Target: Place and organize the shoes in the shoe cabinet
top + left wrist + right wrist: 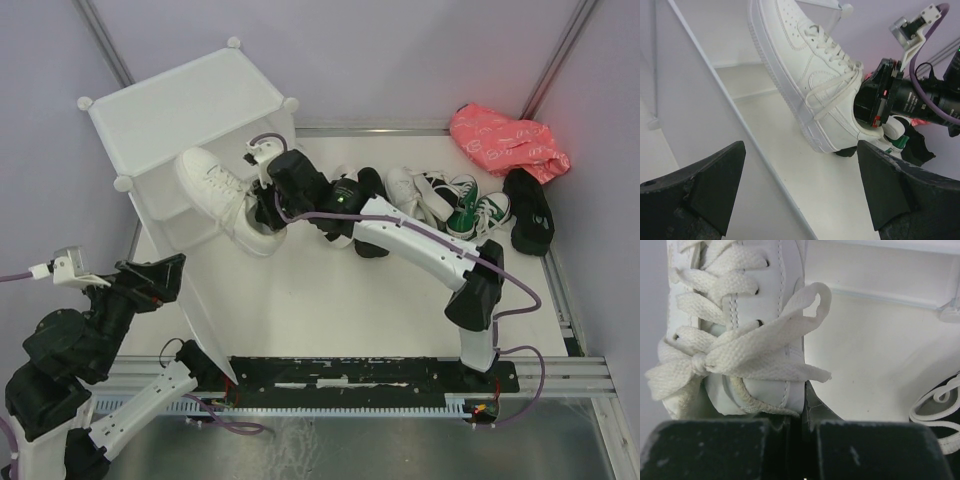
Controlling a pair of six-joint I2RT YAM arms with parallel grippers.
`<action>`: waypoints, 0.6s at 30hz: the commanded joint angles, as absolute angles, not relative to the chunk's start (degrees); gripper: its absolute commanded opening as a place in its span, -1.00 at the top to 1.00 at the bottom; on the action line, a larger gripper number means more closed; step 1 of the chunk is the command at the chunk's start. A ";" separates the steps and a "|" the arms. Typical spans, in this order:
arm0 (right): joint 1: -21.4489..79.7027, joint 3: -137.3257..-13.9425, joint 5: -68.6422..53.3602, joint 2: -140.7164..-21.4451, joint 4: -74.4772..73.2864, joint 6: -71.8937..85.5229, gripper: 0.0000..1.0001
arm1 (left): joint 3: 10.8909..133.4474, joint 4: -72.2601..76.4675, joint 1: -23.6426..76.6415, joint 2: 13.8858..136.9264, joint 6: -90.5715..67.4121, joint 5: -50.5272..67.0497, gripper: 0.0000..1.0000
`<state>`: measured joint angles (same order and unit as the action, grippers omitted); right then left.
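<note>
Your right gripper (265, 210) pinches the white sneaker (212, 185) by its collar, toe at the shoe cabinet (190, 95) mouth, far left. Left gripper (165, 272) gapes empty, near left. Watch: the shoe could pivot in that thin pinch and snag the cabinet's edge.

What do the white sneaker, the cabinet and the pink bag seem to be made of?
White sneaker: likely smooth leather or imitation, matte; stitched panels and punched toe holes show. Its laces: flat woven fabric, fuzzy weave. Cabinet: white, slightly translucent plastic, probably; thin smooth panels joined by round knobs. Pink bag: seemingly thin plastic film; it crumples in sharp wrinkles.
</note>
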<state>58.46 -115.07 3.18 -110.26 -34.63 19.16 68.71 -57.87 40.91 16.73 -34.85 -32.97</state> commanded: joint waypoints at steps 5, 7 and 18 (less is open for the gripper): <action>59.32 -112.37 -0.52 -103.52 -28.96 19.44 1.00 | 71.71 -53.86 40.83 18.46 -35.86 -35.91 -0.97; 59.32 -113.61 -0.43 -104.84 -29.13 19.07 1.00 | 71.67 -53.78 40.82 18.94 -35.94 -35.54 -0.97; 59.13 -142.50 0.17 -126.36 -36.34 17.29 1.00 | 71.98 -53.87 40.84 18.36 -37.68 -33.97 -0.97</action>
